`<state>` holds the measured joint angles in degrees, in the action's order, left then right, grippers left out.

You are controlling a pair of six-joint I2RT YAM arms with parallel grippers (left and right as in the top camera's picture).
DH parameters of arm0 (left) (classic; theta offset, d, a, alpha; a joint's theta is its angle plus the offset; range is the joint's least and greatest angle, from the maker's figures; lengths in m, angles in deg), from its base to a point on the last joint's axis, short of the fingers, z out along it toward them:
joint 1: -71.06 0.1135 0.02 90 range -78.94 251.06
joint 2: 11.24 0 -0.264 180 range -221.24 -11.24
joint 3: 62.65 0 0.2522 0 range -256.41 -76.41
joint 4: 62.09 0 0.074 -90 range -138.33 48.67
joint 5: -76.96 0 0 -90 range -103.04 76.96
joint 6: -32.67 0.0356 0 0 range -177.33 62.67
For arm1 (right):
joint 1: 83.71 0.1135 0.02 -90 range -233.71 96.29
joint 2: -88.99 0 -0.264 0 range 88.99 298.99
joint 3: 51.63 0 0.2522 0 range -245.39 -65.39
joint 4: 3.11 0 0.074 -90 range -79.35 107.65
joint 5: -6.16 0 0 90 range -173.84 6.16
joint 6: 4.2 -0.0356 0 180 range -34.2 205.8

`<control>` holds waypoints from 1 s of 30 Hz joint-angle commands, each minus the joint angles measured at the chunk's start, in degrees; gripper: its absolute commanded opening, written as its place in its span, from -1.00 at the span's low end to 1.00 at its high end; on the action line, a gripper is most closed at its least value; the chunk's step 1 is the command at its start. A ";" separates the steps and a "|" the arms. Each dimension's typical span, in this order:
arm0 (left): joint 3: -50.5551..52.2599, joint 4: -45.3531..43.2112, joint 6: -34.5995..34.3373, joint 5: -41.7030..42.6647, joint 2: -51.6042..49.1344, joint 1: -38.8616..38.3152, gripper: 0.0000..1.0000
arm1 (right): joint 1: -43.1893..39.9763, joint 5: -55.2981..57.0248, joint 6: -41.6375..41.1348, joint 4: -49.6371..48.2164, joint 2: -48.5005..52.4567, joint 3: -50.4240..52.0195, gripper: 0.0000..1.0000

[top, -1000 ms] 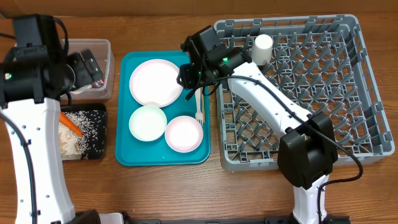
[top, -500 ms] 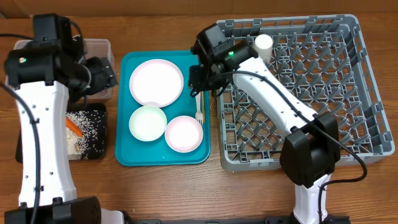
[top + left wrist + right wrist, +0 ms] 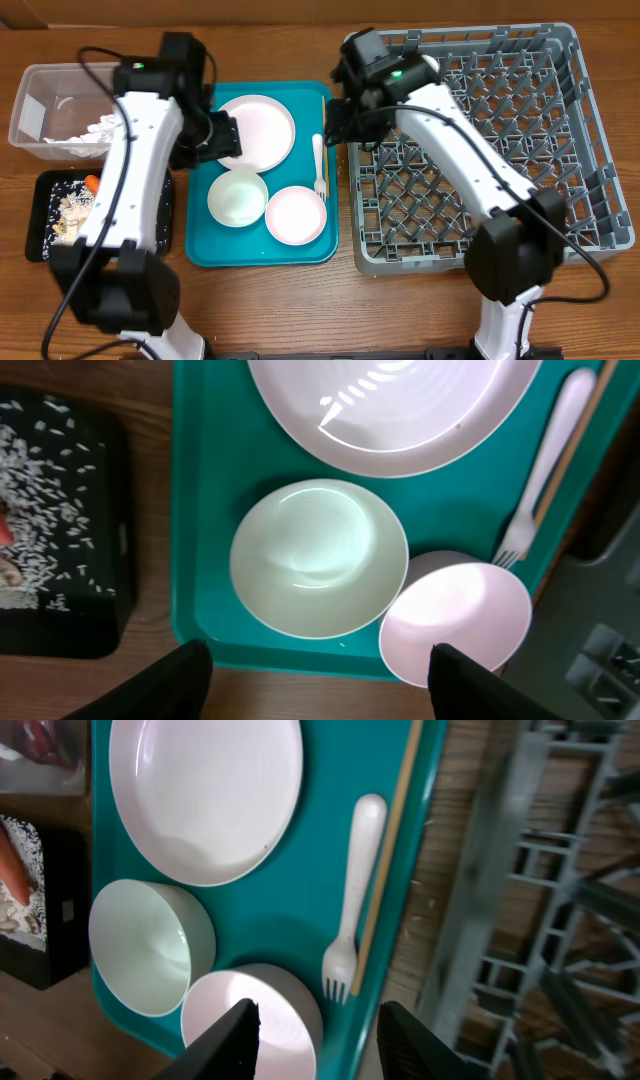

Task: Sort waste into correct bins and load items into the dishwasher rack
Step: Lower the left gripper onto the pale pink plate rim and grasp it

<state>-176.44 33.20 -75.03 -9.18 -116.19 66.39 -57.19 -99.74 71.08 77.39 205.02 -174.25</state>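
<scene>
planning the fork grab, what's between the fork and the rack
A chopstick lies beside the fork, then the tray edge and a strip of table before the rack; the right wrist view shows it.

Wooden table (image 3: 260, 300); on it clear tub (image 3: 25, 100), black tray (image 3: 33, 215), teal tray (image 3: 205, 250) (centre), grey rack (image 3: 600, 230)

Left gripper (image 3: 320, 652) and right gripper (image 3: 320, 1010) hover, jaws apart.

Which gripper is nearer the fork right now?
Right. The right gripper hangs just beyond the handle end of the fork, by the rack edge; the left gripper is across the tray, over the plate's far rim.
</scene>
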 commanded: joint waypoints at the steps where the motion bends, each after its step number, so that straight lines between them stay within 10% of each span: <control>1: 1.86 -0.83 -1.27 -1.68 -3.52 0.11 0.41 | -1.53 0.66 2.03 2.58 -6.86 -1.53 -0.15; 30: 5.60 -21.66 -10.01 -7.48 -10.73 1.31 0.27 | -5.70 0.83 5.53 14.60 -9.42 -1.36 -0.13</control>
<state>-171.70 11.78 -84.23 -14.52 -124.67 67.40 -62.67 -99.29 75.99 91.79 196.30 -174.47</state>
